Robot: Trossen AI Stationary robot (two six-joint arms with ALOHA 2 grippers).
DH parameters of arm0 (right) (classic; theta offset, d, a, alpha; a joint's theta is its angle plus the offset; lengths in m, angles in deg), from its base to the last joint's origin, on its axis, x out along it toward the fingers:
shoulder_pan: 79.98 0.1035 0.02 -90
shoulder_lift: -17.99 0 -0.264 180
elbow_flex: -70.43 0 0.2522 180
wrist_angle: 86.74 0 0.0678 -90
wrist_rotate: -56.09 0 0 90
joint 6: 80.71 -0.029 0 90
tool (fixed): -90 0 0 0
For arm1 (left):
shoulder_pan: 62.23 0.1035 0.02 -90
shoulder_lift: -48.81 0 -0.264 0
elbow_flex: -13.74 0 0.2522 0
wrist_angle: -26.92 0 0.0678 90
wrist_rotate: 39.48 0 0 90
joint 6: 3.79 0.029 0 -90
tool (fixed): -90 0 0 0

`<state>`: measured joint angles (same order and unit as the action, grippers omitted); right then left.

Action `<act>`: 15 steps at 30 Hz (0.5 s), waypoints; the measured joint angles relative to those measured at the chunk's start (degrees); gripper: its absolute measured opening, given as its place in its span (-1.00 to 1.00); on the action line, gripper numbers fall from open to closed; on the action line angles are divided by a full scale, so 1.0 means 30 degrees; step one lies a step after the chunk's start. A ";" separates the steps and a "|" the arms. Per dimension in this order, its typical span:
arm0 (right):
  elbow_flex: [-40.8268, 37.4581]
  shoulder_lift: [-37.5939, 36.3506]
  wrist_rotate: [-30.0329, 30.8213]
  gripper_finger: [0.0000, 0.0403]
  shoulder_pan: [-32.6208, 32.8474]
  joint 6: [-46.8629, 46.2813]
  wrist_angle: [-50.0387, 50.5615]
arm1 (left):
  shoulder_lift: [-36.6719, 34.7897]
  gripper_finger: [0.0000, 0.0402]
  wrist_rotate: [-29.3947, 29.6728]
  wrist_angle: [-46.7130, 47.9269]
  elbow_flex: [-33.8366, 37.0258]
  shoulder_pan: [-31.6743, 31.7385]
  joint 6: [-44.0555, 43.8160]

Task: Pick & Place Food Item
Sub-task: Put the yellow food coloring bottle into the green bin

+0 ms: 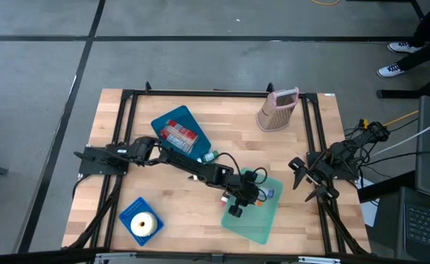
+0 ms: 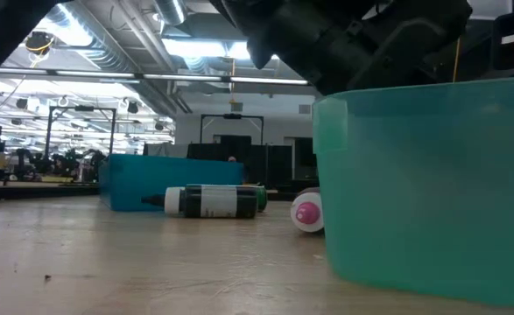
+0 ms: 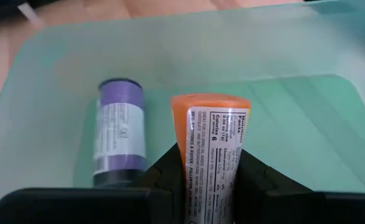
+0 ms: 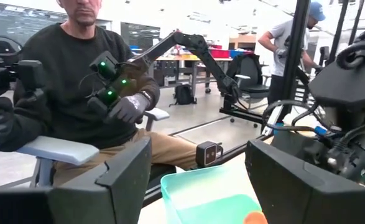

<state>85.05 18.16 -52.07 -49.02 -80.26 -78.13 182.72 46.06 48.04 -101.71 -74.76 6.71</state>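
Left gripper (image 3: pixel 208 186) over the teal bin (image 1: pixel 262 220), jaws closed on an orange tube (image 3: pixel 210 155). The left wrist view shows the grip and a purple tube (image 3: pixel 119 134) lying on the bin floor beside it. Low view shows a dark bottle (image 2: pixel 213 201) lying behind the bin. Right gripper (image 1: pixel 310 180) waits beside the bin, fingers spread, empty.

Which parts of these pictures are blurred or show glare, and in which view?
Low view: the near translucent teal bin is soft, the ceiling lights glare. Left wrist view: the orange tube with a printed label in the left gripper is sharp, the bin's far rim hazy. Right wrist view: bright ceiling lights glare.
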 joint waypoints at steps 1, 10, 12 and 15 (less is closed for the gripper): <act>0.0000 0.0000 0.0069 0.26 0.0000 -0.0007 0.0000 | 0.0000 -0.61 0.0018 -0.0084 0.0000 0.0078 0.0073; 0.0000 0.0000 0.0115 0.26 0.0000 -0.0210 0.0002 | -0.0015 -0.41 0.0235 -0.0093 -0.0015 0.0366 0.0641; 0.0000 0.0000 0.0120 0.26 0.0000 -0.0467 0.0007 | -0.0015 -0.25 0.0374 -0.0132 -0.0015 0.0355 0.0736; 0.0005 0.0000 0.0113 0.26 0.0000 -0.0495 0.0015 | -0.0015 -0.04 0.0443 -0.0498 -0.0068 0.0341 0.0729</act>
<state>85.06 18.16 -51.73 -49.02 -81.74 -78.08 182.68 47.39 46.55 -101.92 -73.74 8.90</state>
